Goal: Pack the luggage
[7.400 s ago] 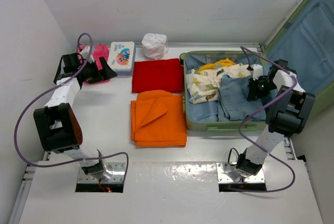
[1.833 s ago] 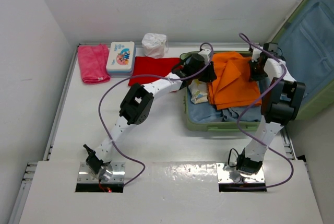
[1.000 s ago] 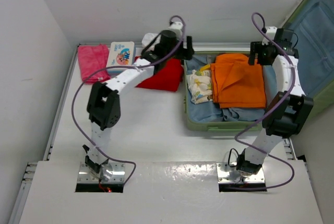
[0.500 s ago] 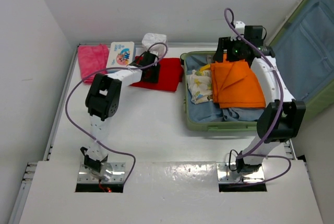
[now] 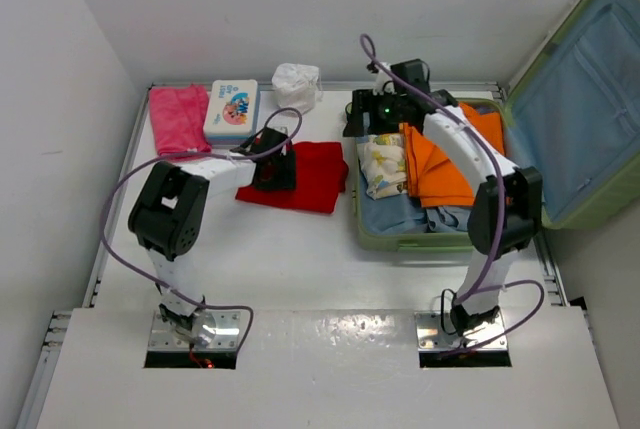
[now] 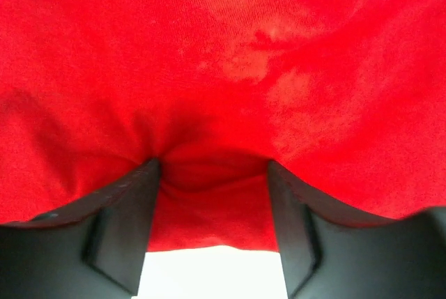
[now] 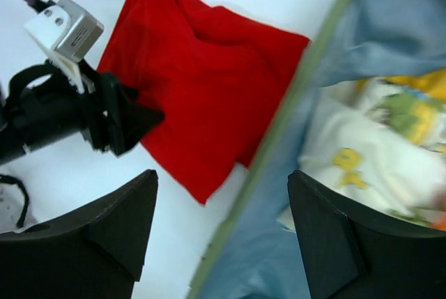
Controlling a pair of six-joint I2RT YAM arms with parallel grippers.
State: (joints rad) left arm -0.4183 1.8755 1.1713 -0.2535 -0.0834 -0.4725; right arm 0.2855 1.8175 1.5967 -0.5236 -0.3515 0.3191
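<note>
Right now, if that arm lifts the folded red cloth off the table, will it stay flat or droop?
Probably droop: the folded red cloth puckers between the fingers of the left gripper, so it looks soft. Likely light, being thin fabric. Gripped near one edge, its layers may fall open.

A: Status?
B: I see the luggage (image 5: 420, 243) open, right side of the surface (image 5: 300, 269). Light-green shell, blue lining.
A: Lid?
B: Tilted up on the right; base flat, partly filled.
</note>
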